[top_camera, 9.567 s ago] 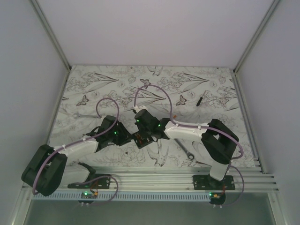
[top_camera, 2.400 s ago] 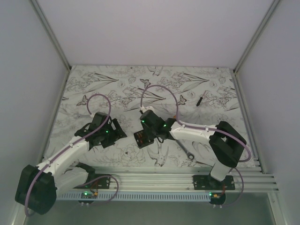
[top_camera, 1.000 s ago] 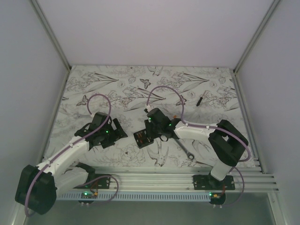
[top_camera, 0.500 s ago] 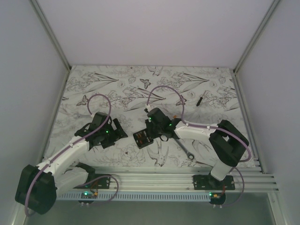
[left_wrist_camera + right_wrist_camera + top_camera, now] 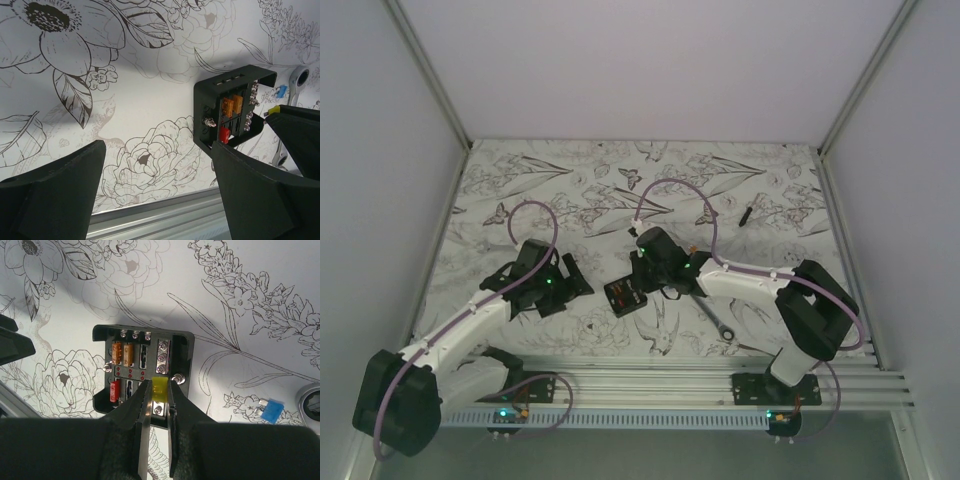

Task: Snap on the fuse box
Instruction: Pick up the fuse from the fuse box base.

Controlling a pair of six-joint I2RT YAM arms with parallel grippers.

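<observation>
One yellow fuse (image 5: 160, 386) is clenched in the right gripper (image 5: 159, 389) directly over the fuse box (image 5: 131, 366), the left gripper (image 5: 155, 150) gaping empty to the box's left; next, seemingly, press it down into a free slot.

The fuse box (image 5: 142, 370) is made of black plastic, smooth and dull. Its screws (image 5: 163, 359) and the wrench (image 5: 300, 79) are made of shiny metal. The yellow fuse (image 5: 160, 386) and blue fuse (image 5: 271, 410) are made of bright plastic. The table cover (image 5: 75, 300) is matt and printed with flowers.
</observation>
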